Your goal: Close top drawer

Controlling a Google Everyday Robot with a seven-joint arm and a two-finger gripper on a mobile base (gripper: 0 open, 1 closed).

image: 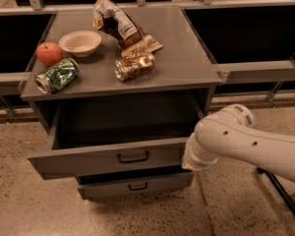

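The top drawer is a grey metal drawer pulled far out of the cabinet, its deep box empty and dark inside. A dark loop handle sits at the centre of its front. My white arm reaches in from the right. My gripper is at the arm's end, right against the right end of the drawer front, mostly hidden by the wrist.
A lower drawer below stands slightly out. On the cabinet top lie a red apple, a white bowl, a green can, a brown can and a chip bag. Speckled floor lies in front.
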